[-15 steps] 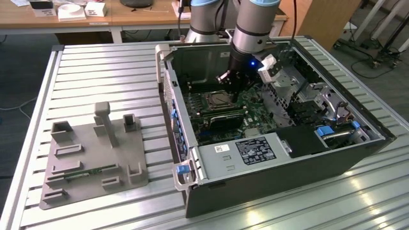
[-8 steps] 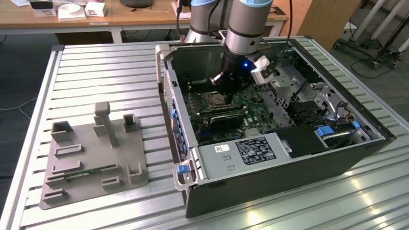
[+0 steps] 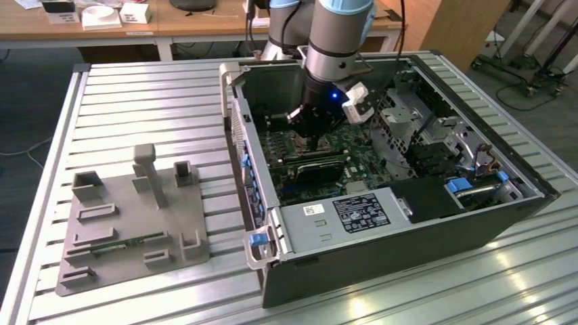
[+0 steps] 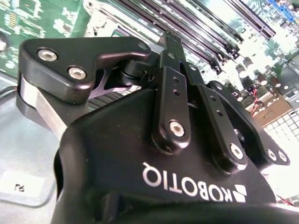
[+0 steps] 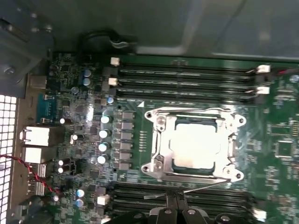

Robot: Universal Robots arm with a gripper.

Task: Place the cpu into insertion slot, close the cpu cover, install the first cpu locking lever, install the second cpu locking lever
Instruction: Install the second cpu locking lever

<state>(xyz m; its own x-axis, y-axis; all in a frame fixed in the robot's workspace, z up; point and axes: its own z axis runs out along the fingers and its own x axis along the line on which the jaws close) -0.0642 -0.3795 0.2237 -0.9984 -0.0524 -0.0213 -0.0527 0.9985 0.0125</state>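
While I hang low inside the case, my jaws sit at the bottom edge of the first wrist view, fingertips pressed together with nothing between them. They are just beside a thin wire lever that slants out along the lower side of the socket.

The cpu lies right of centre in that view, seated flat in the socket, with the cover lying down around it as a silvery frame. The upper lever looks tucked along the frame's top edge; the lower one seems not yet latched, though I can't be sure.

The risk I judge: if I push that wire at a bad angle it may slip off my fingertips and spring back, or I may scrape the memory slots close by.

In the exterior view the case lies open on the worktop, holding the green board, with a grey fixture tray at lower left.
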